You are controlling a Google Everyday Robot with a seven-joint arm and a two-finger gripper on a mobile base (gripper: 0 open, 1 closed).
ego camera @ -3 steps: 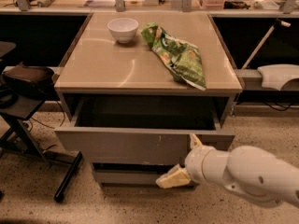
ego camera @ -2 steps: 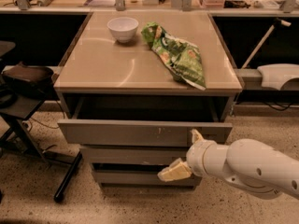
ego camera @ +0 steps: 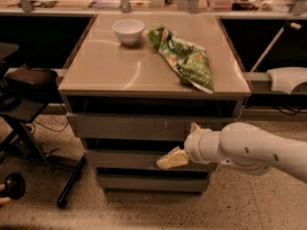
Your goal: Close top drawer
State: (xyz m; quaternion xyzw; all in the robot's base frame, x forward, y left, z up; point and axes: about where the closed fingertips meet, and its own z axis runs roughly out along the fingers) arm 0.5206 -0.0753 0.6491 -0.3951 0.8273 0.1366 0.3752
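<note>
Pushing the wide, shallow grey metal top drawer [ego camera: 124, 127] fully home looks like the step in hand. Its flat, handle-less front, with white scuffs right of centre, sits just under the beige tabletop [ego camera: 105, 71], with a dark gap above it. I judge it to be nearly shut but not yet flush.

The push should go straight back along the slides. Contact should be flat on the panel and closer to its middle than its right end, so the drawer does not skew. A steady pace would also spare the small white bowl [ego camera: 128, 31] and the crumpled green snack bag [ego camera: 184, 56] on top.

The white arm [ego camera: 259, 150] comes in low from the right edge and reaches leftward. Its yellowish two-finger gripper [ego camera: 183, 143] is in front of the right part of the drawer stack, just below the top drawer's lower edge, level with the upper part of the plain grey middle drawer front [ego camera: 124, 159]. The claw is spread apart, one tip raised and one lowered, clasping nothing.
</note>
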